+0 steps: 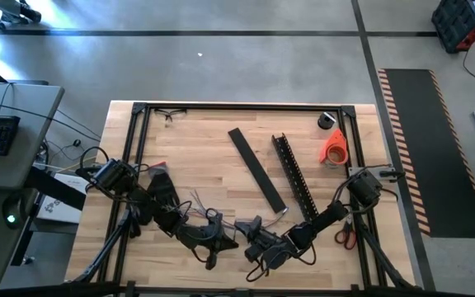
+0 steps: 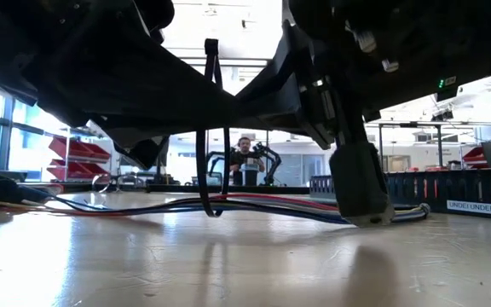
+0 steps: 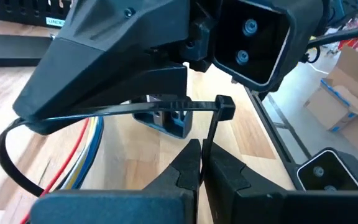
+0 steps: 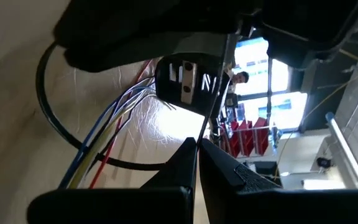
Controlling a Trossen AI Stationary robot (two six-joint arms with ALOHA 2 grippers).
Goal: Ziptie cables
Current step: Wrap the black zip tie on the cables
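The cables (image 2: 254, 205) are thin blue, red, yellow and whitish wires lying along the table near its near edge, and they also show as cables (image 4: 104, 146) in the right wrist view. A black zip tie (image 3: 17, 168) forms a wide loop (image 2: 211, 136) that stands up around them. Its head (image 3: 224, 107) sits just in front of my left gripper (image 3: 202, 165). Both grippers meet near the near edge: left gripper (image 1: 215, 235), right gripper (image 1: 256, 245). Each is shut on the zip tie. My right gripper (image 4: 197, 155) faces the left one closely. My left gripper pinches the zip tie's thin tail (image 3: 209, 140) between its two fingertips, just below the head. The fingers lie across the tail, and the loop stands clear beyond them. My right gripper pinches a thin black strap of the zip tie (image 4: 205, 127) between its fingertips. The strap runs on straight past the fingers toward the left gripper. Which end of the tie it has cannot be told.
A flat black strip (image 1: 258, 169) and a slotted channel bar (image 1: 295, 177) lie mid-table. An orange tape roll (image 1: 334, 148) and scissors (image 1: 345, 238) are on the right, glasses (image 1: 170, 114) at the far edge. A black frame (image 1: 246, 106) borders the table. A person (image 2: 245, 158) is in the room beyond.
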